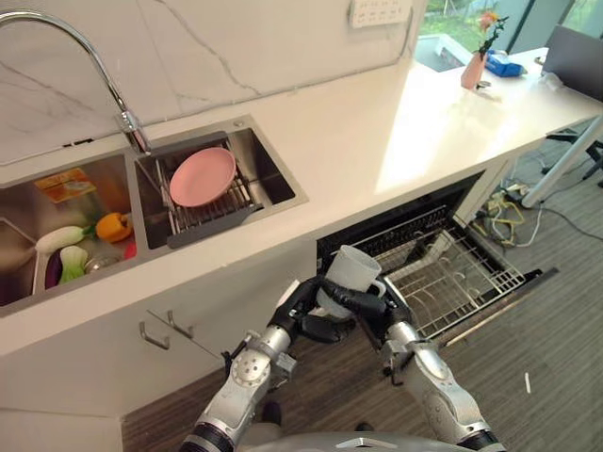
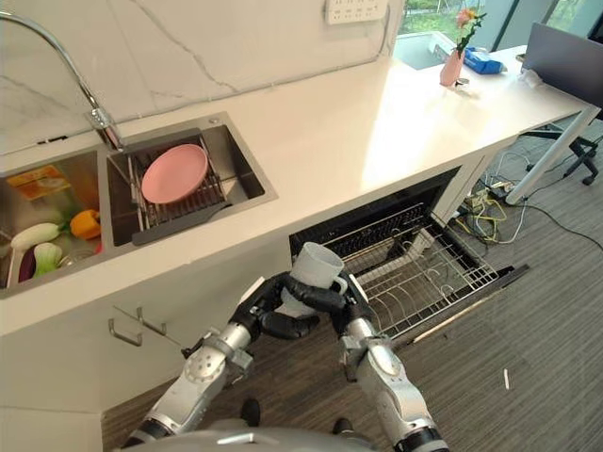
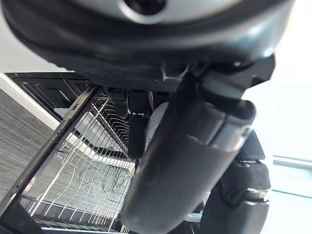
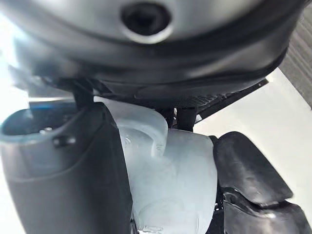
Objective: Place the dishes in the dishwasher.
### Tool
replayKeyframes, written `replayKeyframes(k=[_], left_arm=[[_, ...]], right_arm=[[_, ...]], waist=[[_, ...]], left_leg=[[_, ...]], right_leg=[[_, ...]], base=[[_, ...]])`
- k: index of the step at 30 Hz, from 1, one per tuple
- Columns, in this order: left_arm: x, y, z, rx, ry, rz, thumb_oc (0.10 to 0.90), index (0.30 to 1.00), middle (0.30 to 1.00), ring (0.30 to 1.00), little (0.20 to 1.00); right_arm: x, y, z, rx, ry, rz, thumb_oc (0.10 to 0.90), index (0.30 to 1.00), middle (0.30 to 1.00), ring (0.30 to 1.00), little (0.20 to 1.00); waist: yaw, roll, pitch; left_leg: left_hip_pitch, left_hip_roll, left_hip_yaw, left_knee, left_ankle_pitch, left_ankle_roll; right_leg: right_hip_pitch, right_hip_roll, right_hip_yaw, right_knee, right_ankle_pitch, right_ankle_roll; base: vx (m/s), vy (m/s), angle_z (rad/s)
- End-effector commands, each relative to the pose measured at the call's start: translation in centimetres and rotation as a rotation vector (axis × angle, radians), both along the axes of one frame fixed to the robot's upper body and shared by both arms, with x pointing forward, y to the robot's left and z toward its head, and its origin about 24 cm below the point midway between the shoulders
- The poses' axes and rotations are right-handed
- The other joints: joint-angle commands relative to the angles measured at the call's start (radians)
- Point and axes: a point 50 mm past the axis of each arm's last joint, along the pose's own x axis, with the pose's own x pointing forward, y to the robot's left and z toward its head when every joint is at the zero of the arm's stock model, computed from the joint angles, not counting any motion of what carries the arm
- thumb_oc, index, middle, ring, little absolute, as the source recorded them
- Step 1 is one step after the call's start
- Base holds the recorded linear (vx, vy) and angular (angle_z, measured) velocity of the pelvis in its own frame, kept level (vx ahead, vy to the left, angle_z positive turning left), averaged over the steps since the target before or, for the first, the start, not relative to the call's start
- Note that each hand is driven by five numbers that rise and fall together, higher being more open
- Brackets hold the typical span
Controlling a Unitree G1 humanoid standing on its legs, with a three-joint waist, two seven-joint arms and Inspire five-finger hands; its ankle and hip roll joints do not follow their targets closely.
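Note:
A white mug [image 1: 350, 271] hangs in the air just in front of the open dishwasher, at the near left corner of its pulled-out wire rack [image 1: 452, 273]. Both hands are on it. My left hand [image 1: 306, 313] cups the mug from the left and below, fingers curled under its base. My right hand [image 1: 372, 303] wraps its fingers across the mug's front, below the handle. The mug's white wall [image 4: 170, 185] fills the space past the right thumb. A pink plate [image 1: 202, 176] leans in the drying rack inside the right sink basin.
The left sink basin [image 1: 28, 202] holds vegetables and a packet. A curved tap [image 1: 113, 94] stands behind the sinks. The white counter [image 1: 377, 132] carries a pink vase at its far right end. Cables lie on the floor right of the dishwasher.

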Motion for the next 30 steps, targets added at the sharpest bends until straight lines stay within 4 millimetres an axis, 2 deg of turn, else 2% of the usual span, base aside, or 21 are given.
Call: replayKeyframes(k=[1, 3, 4, 6, 9, 11, 14, 17, 18, 20, 23, 25, 27, 30], left_arm=[[-2.0, 9.9, -2.4, 0.096, 0.149, 0.414, 0.800, 0.900, 0.900, 0.900, 0.900], [-1.7, 9.7, -1.8, 0.045, 0.129, 0.428, 0.800, 0.900, 0.900, 0.900, 0.900], [-1.0, 9.4, -0.1, -0.014, 0.062, 0.421, 0.800, 0.900, 0.900, 0.900, 0.900], [-0.6, 9.1, 1.0, -0.045, 0.014, 0.414, 0.800, 0.900, 0.900, 0.900, 0.900], [-0.2, 8.9, 1.9, -0.088, -0.021, 0.426, 0.800, 0.900, 0.900, 0.900, 0.900], [-0.2, 8.7, 1.9, -0.104, -0.015, 0.426, 0.800, 0.900, 0.900, 0.900, 0.900], [-0.6, 7.9, 1.0, -0.218, 0.076, 0.444, 0.800, 0.900, 0.900, 0.900, 0.900], [-1.2, 7.7, 0.5, -0.310, 0.141, 0.451, 0.800, 0.900, 0.900, 0.900, 0.900], [-1.4, 7.6, 0.3, -0.328, 0.159, 0.456, 0.800, 0.900, 0.900, 0.900, 0.900], [-1.3, 7.6, 0.6, -0.376, 0.159, 0.459, 0.800, 0.900, 0.900, 0.900, 0.900], [-0.9, 7.9, 1.7, -0.431, 0.115, 0.472, 0.800, 0.900, 0.900, 0.900, 0.900], [-0.3, 8.6, 3.2, -0.458, 0.037, 0.496, 0.800, 0.900, 0.900, 0.900, 0.900], [-0.2, 8.8, 3.7, -0.470, 0.015, 0.512, 0.800, 0.900, 0.900, 0.900, 0.900], [0.4, 10.5, 5.7, -0.483, -0.106, 0.601, 0.800, 0.900, 0.900, 0.900, 0.900]], right_arm=[[3.7, -12.4, 13.5, 0.249, -0.695, -0.763, 0.400, 0.300, 0.300, 0.300, 0.300], [3.4, -12.6, 14.0, 0.288, -0.722, -0.805, 0.400, 0.300, 0.300, 0.300, 0.300], [2.8, -13.5, 14.9, 0.315, -0.778, -0.885, 0.400, 0.300, 0.300, 0.300, 0.300], [2.4, -14.0, 15.6, 0.312, -0.816, -0.927, 0.400, 0.300, 0.300, 0.300, 0.300], [1.9, -14.8, 16.6, 0.313, -0.870, -0.989, 0.400, 0.300, 0.300, 0.300, 0.300], [1.8, -15.0, 16.7, 0.345, -0.878, -1.012, 0.400, 0.300, 0.300, 0.300, 0.300], [1.5, -15.2, 17.2, 0.432, -0.916, -1.058, 0.400, 0.300, 0.300, 0.300, 0.300], [1.0, -16.4, 18.0, 0.408, -0.948, -1.117, 0.400, 0.300, 0.300, 0.300, 0.300], [0.8, -16.6, 18.1, 0.404, -0.956, -1.132, 0.400, 0.300, 0.300, 0.300, 0.300], [0.5, -17.1, 18.6, 0.393, -0.977, -1.164, 0.400, 0.300, 0.300, 0.300, 0.300], [-0.2, -18.1, 19.1, 0.370, -1.008, -1.228, 0.400, 0.300, 0.300, 0.300, 0.300], [-0.6, -18.9, 19.3, 0.349, -1.021, -1.272, 0.400, 0.300, 0.300, 0.300, 0.300], [-0.8, -19.1, 19.5, 0.336, -1.030, -1.286, 0.400, 0.300, 0.300, 0.300, 0.300], [-1.6, -20.2, 19.5, 0.283, -1.035, -1.348, 0.400, 0.300, 0.300, 0.300, 0.300]], waist=[[-0.019, -0.018, -0.021], [-0.022, -0.017, -0.022], [-0.028, -0.017, -0.024], [-0.032, -0.018, -0.026], [-0.039, -0.019, -0.029], [-0.040, -0.019, -0.029], [-0.047, -0.016, -0.030], [-0.056, -0.015, -0.028], [-0.058, -0.015, -0.030], [-0.061, -0.014, -0.032], [-0.064, -0.016, -0.034], [-0.064, -0.017, -0.036], [-0.064, -0.018, -0.033], [-0.064, -0.021, -0.038]], left_leg=[[0.036, 0.001, 0.057, 0.010, -0.061, -0.041], [0.037, 0.002, 0.060, 0.010, -0.063, -0.041], [0.040, 0.003, 0.063, 0.010, -0.067, -0.039], [0.042, 0.003, 0.065, 0.010, -0.071, -0.038], [0.045, 0.003, 0.071, 0.010, -0.074, -0.037], [0.045, 0.004, 0.073, 0.010, -0.076, -0.037], [0.048, 0.004, 0.079, 0.010, -0.079, -0.035], [0.046, 0.002, 0.084, 0.010, -0.071, -0.030], [0.051, 0.002, 0.084, 0.010, -0.084, -0.031], [0.049, 0.002, 0.086, 0.010, -0.083, -0.031], [0.049, 0.002, 0.086, 0.010, -0.085, -0.031], [0.050, 0.002, 0.087, 0.010, -0.086, -0.031], [0.047, 0.002, 0.089, 0.010, -0.076, -0.030], [0.051, 0.003, 0.086, 0.010, -0.089, -0.031]], right_leg=[[0.052, -0.031, -0.014, 0.016, -0.094, 0.060], [0.051, -0.031, -0.011, 0.016, -0.094, 0.061], [0.048, -0.033, -0.002, 0.016, -0.093, 0.063], [0.047, -0.034, 0.002, 0.016, -0.092, 0.064], [0.045, -0.034, 0.011, 0.016, -0.092, 0.066], [0.044, -0.034, 0.014, 0.016, -0.093, 0.066], [0.039, -0.034, 0.023, 0.016, -0.091, 0.066], [0.029, -0.033, 0.036, 0.016, -0.077, 0.065], [0.031, -0.032, 0.040, 0.016, -0.087, 0.067], [0.028, -0.033, 0.044, 0.016, -0.085, 0.067], [0.025, -0.033, 0.046, 0.016, -0.084, 0.067], [0.025, -0.032, 0.049, 0.016, -0.084, 0.068], [0.020, -0.032, 0.048, 0.016, -0.075, 0.066], [0.022, -0.031, 0.053, 0.016, -0.084, 0.067]], base=[[0.00, 0.000, 0.00], [0.01, 0.005, -0.02], [0.01, 0.008, -0.06], [0.01, 0.007, -0.07], [0.01, 0.006, -0.03], [0.00, 0.004, -0.04], [0.00, 0.016, -0.13], [-0.01, 0.018, -0.07], [0.00, 0.009, -0.07], [0.02, 0.007, -0.06], [0.00, 0.004, -0.01], [0.01, -0.003, -0.04], [-0.03, -0.002, -0.07], [0.01, -0.008, -0.05]])
